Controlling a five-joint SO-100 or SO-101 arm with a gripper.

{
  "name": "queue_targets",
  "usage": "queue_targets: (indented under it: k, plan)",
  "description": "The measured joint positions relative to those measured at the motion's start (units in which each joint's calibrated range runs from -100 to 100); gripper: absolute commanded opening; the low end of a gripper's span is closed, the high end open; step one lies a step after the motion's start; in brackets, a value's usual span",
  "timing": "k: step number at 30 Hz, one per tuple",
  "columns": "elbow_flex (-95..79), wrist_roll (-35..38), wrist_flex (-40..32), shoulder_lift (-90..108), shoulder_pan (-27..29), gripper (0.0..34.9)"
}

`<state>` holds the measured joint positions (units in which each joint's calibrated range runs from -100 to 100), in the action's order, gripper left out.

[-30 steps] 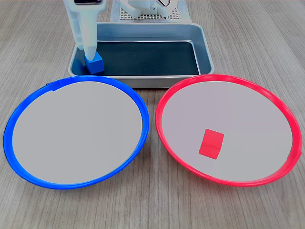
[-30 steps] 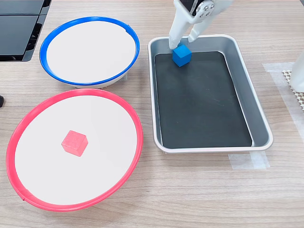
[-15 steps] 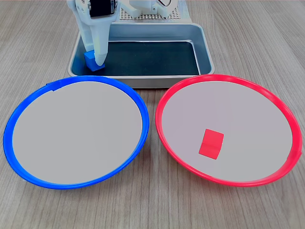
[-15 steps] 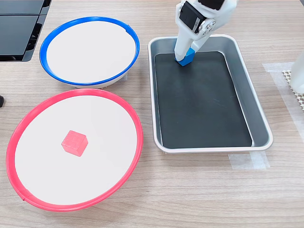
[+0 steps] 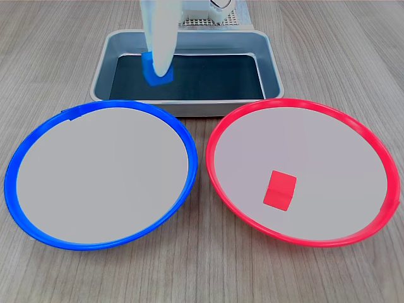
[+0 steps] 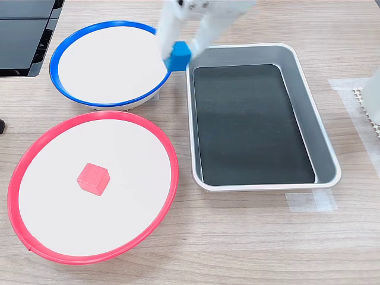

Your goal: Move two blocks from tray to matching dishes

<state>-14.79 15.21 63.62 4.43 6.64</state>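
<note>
Wood-grain table (image 6: 237, 249) carries a grey metal tray (image 6: 323, 133), its black bottom bare in the second exterior view. The white pincer (image 6: 178, 50), motion-blurred, seems clamped on the blue cube (image 6: 177, 56), held aloft. In the second exterior view the cube hangs over the gap between the tray's wall and the blue-rimmed dish (image 6: 62, 50); the first exterior view sets it (image 5: 154, 69) against the tray's interior instead. The red cube (image 5: 279, 189) lies in the red-rimmed dish (image 5: 218, 136), well clear of its rim.
</note>
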Motion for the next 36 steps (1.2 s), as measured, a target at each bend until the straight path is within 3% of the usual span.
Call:
queue_targets:
  k: [3,4,7,10,14,16,22,25,28,31,36]
  plan:
    - [3.9,-1.95,-6.77,-5.46,1.33,1.1]
    - [5.17,-2.3,-11.34,-9.38,2.92,8.0]
    - [5.44,-2.25,-15.74,-12.62,4.34,17.9]
    - [4.99,-2.1,-20.64,-14.24,4.69,18.7]
    - [2.72,-1.81,-25.29,-13.9,4.69,13.1]
    - [0.73,-1.9,-27.0,-12.28,4.51,0.3]
    - [-10.98,-6.74,-30.83,2.64,1.5,0.1]
    - [-31.31,-14.7,-34.5,27.2,-2.74,0.1]
    - [-46.28,-16.85,-36.38,43.22,-3.54,0.1]
    - [-63.52,-17.05,-34.67,63.34,-4.51,0.1]
    - [-81.31,-16.85,-24.06,88.66,-2.48,0.1]
